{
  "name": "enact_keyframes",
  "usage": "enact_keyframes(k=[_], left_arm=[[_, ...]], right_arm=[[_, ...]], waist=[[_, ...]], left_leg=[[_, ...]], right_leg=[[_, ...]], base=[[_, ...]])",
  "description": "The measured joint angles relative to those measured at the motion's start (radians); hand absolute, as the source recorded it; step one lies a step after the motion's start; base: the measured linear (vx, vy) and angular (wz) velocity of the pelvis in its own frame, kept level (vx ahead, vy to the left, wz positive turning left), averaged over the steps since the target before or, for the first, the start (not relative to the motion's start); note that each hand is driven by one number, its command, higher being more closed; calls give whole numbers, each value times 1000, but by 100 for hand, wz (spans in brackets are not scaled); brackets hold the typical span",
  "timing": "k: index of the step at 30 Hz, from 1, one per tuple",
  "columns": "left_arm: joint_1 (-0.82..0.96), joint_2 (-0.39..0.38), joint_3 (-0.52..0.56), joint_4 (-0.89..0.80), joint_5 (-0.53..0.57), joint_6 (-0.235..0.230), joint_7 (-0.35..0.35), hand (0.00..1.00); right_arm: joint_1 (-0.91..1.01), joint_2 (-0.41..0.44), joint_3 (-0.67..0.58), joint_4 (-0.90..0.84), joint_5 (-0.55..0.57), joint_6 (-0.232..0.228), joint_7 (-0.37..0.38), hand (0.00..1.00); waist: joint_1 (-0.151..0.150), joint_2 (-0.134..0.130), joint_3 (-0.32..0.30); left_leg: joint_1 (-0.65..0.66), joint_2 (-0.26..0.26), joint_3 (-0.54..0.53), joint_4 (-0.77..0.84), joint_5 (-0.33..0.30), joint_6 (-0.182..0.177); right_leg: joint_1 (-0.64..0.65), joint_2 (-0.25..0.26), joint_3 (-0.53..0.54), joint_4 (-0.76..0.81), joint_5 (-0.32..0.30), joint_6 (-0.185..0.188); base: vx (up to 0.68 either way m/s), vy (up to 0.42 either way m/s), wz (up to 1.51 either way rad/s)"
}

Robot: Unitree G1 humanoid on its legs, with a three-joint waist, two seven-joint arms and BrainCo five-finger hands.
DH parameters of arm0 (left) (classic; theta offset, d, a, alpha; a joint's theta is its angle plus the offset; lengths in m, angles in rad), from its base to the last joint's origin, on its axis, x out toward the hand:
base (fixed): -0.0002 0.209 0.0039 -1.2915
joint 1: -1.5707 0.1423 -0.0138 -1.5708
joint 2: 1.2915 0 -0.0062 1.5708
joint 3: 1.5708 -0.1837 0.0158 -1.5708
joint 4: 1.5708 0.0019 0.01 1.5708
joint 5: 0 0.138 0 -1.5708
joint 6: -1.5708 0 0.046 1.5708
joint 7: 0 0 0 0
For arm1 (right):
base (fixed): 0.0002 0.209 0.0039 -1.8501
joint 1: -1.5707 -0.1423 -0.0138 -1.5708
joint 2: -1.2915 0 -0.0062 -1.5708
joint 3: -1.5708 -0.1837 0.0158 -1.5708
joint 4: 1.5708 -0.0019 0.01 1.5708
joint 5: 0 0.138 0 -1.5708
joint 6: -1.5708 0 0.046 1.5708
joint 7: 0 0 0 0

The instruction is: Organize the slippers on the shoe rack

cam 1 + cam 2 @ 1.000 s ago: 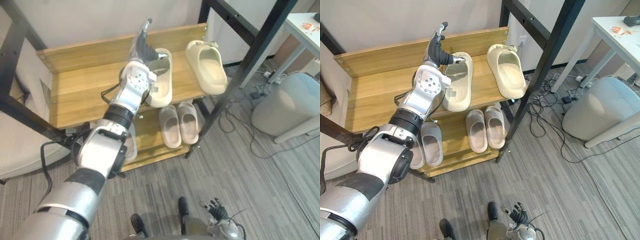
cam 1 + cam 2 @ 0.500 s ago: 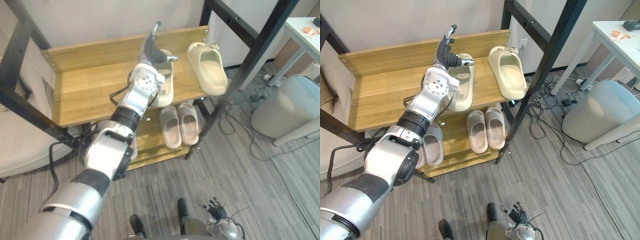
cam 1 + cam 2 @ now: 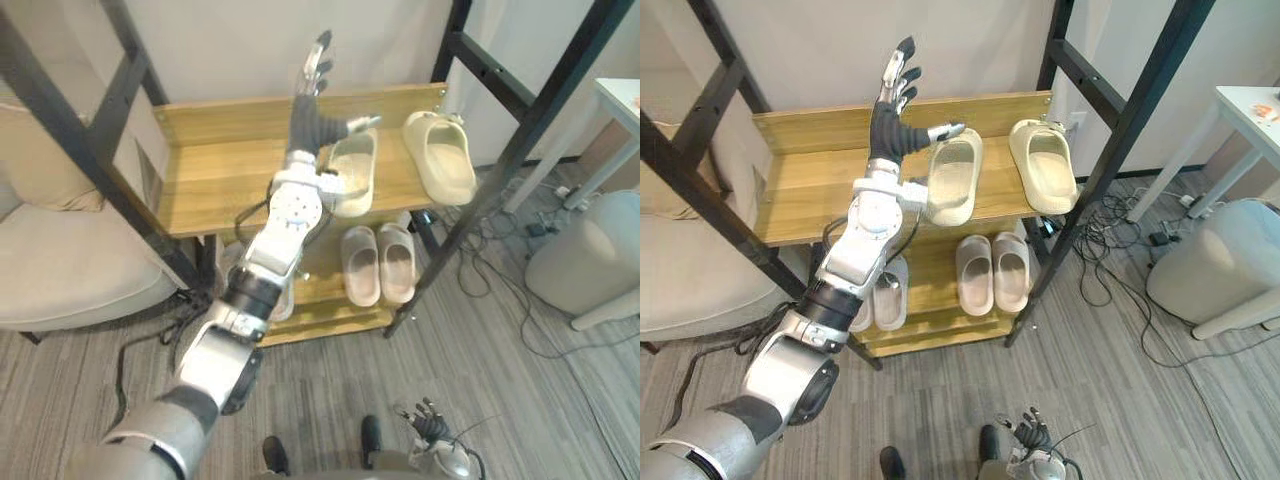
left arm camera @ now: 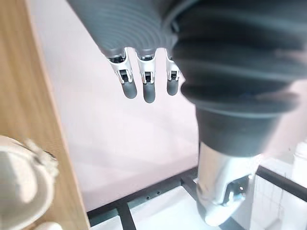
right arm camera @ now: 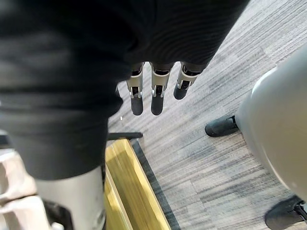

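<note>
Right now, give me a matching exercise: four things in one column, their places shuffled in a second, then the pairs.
1 left hand
2 right hand
3 big slippers
4 small pair

a on the lower shelf
b raised above the top shelf, fingers straight
c down near the floor
d on the top shelf, apart

Pairs: 1-b, 2-c, 3-d, 4-a

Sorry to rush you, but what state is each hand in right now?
Left hand: open, fingers straight, holding nothing.
Right hand: open, holding nothing.
</note>
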Motion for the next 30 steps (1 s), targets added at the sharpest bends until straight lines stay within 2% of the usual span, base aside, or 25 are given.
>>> enact_keyframes(k=[9,11,17,30], left_arm=[[68,-65,-38,0,-34,0,-52,0],[71,-78,-77,55,-45,1,-75,0],[76,-147,-97,148,-50,3,-90,0],[88,-156,-56,234,-30,2,-78,0]], right_arm=[[-1,7,1,2,-3,18,-4,0],[0,9,1,3,-4,20,-4,0],[2,8,0,3,-9,20,-10,0],[2,9,-2,11,-11,20,-21,0]], waist=[[13,-9,-7],[15,-9,-7],[15,-9,-7],[14,-22,-14]], left_leg=[[3,-2,-28,0,9,1],[3,-2,-36,0,9,1],[3,-1,-43,0,12,2],[1,0,-19,0,8,-4]], right_leg=[[30,-2,-26,-21,7,2],[33,-3,-31,-21,7,1],[34,-2,-32,-21,7,1],[20,0,-15,-19,7,2]], base=[[2,12,10],[-20,11,5],[-49,6,1],[-36,7,-4]])
